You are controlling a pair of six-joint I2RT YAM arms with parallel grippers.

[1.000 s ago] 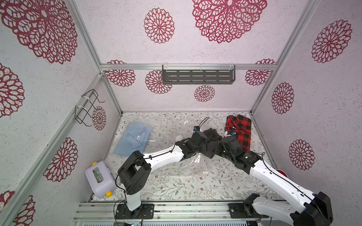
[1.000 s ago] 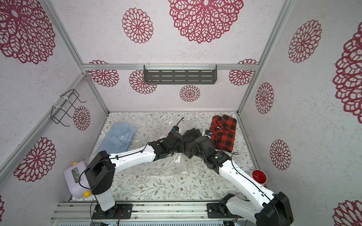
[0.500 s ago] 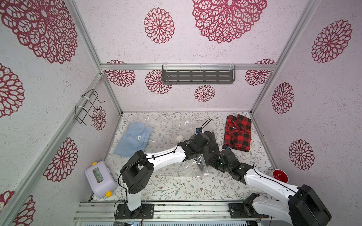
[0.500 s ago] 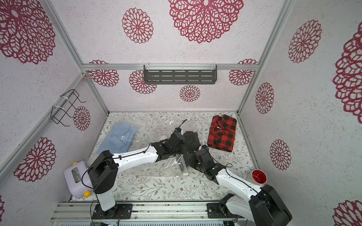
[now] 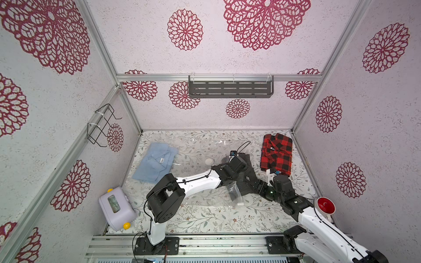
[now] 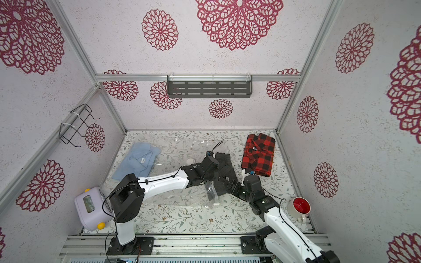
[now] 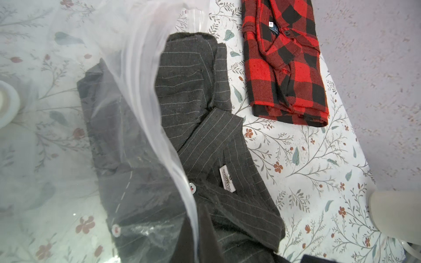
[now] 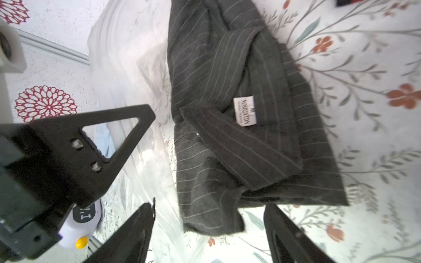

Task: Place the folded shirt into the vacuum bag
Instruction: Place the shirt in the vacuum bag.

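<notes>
Spreading over most of the floral table (image 5: 205, 218), the vacuum bag (image 5: 200, 145) lies flat and glossy, with its mouth toward the robot's right. Three shirts are out. The blue shirt (image 5: 155, 161) is at the bag's left end; can't tell if it's under the film. The red plaid shirt (image 5: 276, 154) is folded at the far right, clear of the bag. The dark pinstriped shirt (image 8: 227, 68) lies between them at the mouth. That's the task item. In the left wrist view roughly half of it sits under the film, with the collar and label side out on bare cloth. Partway in, not done, I'd say.

The left gripper (image 8: 148, 117) is closed, pinching the bag's upper lip and holding it raised over the shirt. The right gripper (image 8: 209, 205) has its jaws spread wide and grips nothing; the shirt's near hem lies just ahead, between the fingers. The white valve disc (image 5: 209, 162) sits on the bag face beside the left wrist.

Risks from here, my read:
- The film is slick, so the lip could slip from the pinch, drop onto the shirt and shut the opening.
- A push with open jaws may bunch the soft fabric and undo the fold rather than slide it in, and the collar could snag the lip.
- Nothing anchors the bag, so a shove may skate it along the cloth.
- The right wrist is just beside the plaid's near edge, so a wide swing could drag that shirt.
</notes>
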